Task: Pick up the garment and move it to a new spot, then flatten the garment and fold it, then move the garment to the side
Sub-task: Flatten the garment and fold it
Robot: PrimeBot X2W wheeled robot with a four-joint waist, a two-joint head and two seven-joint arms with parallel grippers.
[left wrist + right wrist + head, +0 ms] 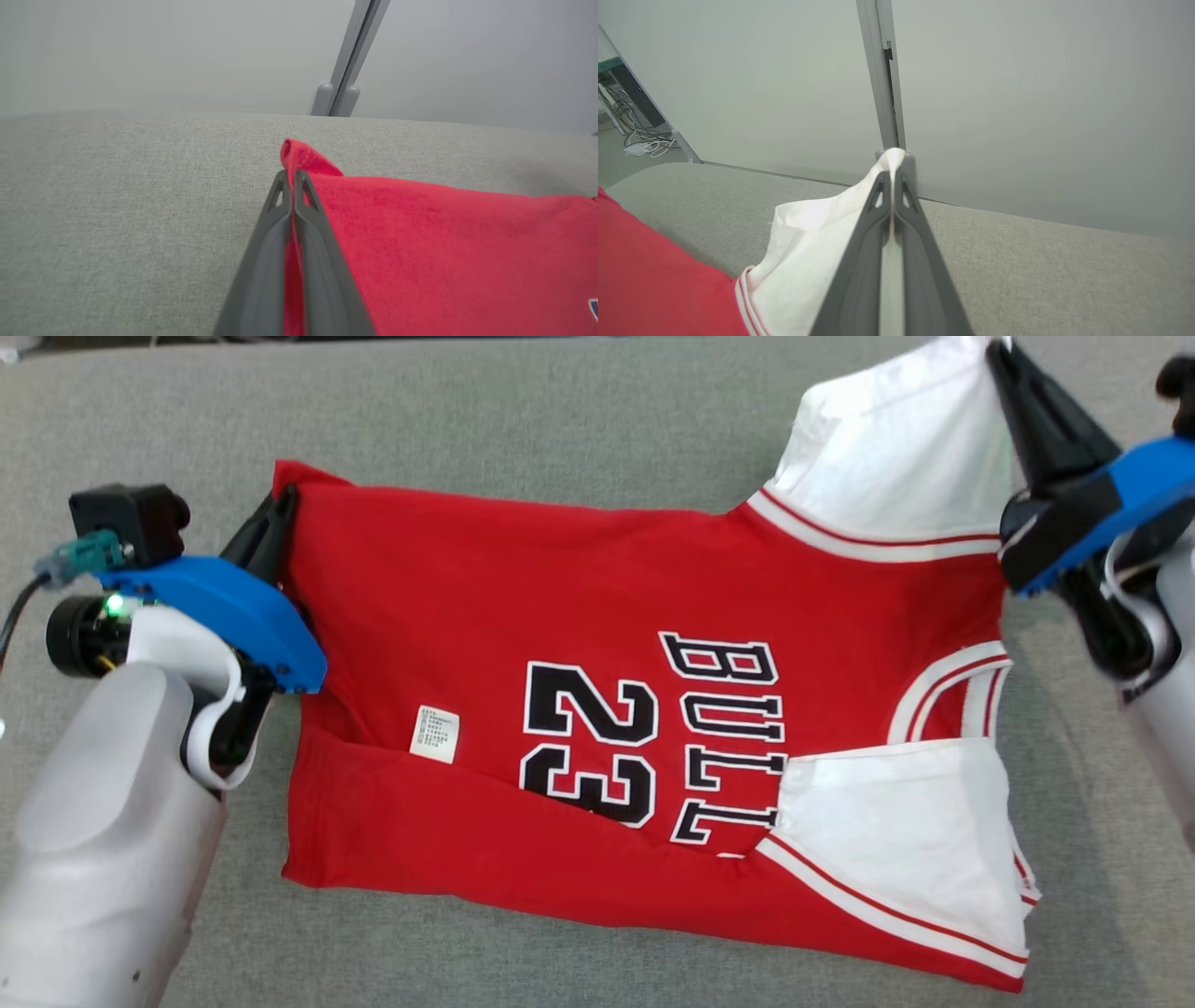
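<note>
The garment [579,616] is a red jersey with white sleeves and "BULL 23" in black letters, spread sideways on the grey cloth surface, its near edge folded over. My left gripper [278,509] is shut on the far hem corner of the garment [303,161]; red cloth is pinched between its fingers [275,219]. My right gripper [997,357] is shut on the far white sleeve [896,439], which it holds raised off the surface. In the right wrist view white cloth [817,252] runs between the closed fingers [868,233] and peeks past their tips.
The grey cloth surface [560,420] stretches beyond the garment on every side. A pale partition wall with a vertical post [882,74] stands behind its far edge. Cables [640,135] lie on the floor at the far left of the right wrist view.
</note>
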